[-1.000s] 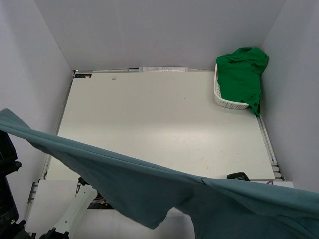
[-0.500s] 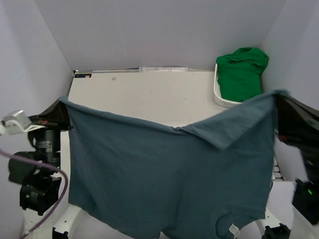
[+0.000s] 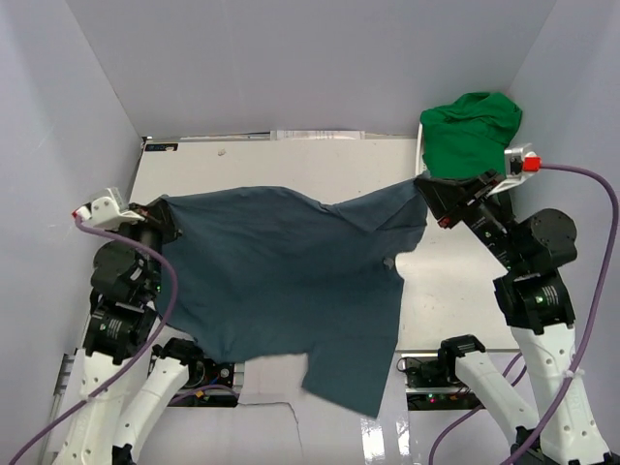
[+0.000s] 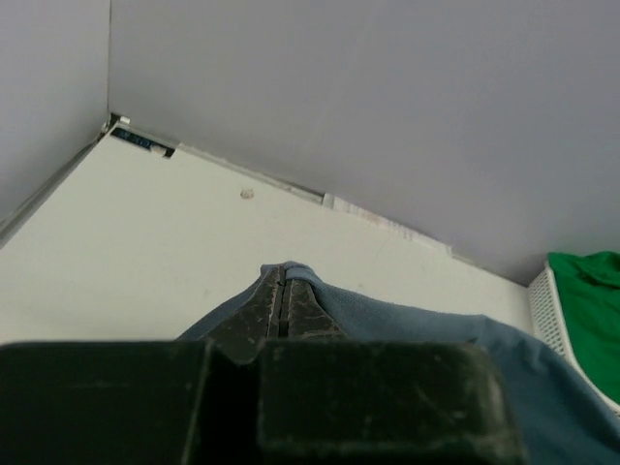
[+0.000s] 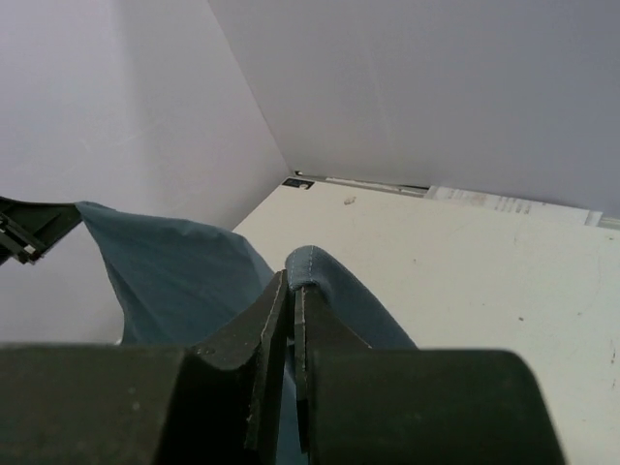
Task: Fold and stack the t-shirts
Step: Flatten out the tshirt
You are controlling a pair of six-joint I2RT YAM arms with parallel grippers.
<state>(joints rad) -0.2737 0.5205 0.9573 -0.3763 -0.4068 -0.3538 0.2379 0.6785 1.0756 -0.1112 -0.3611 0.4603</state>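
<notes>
The dark slate-blue t-shirt (image 3: pixel 281 271) hangs stretched between my two grippers over the table, its lower part trailing past the near edge. My left gripper (image 3: pixel 160 218) is shut on the shirt's left corner, and the left wrist view shows cloth (image 4: pixel 436 325) pinched at the fingertips (image 4: pixel 281 276). On the right, a folded hem (image 5: pixel 315 266) of the same shirt is pinched in my shut right gripper (image 3: pixel 426 189). The bright green t-shirt (image 3: pixel 470 131) lies bunched in the basket at the back right.
The white lattice basket (image 4: pixel 542 310) stands in the table's back right corner, just behind the right gripper. Pale walls close in the table (image 3: pixel 291 165) on three sides. Both arm bases stand at the near edge.
The blue t-shirt, held high and close to the camera a second ago, has been carried forward and down. It now hangs well above the table between the two outstretched arms.
</notes>
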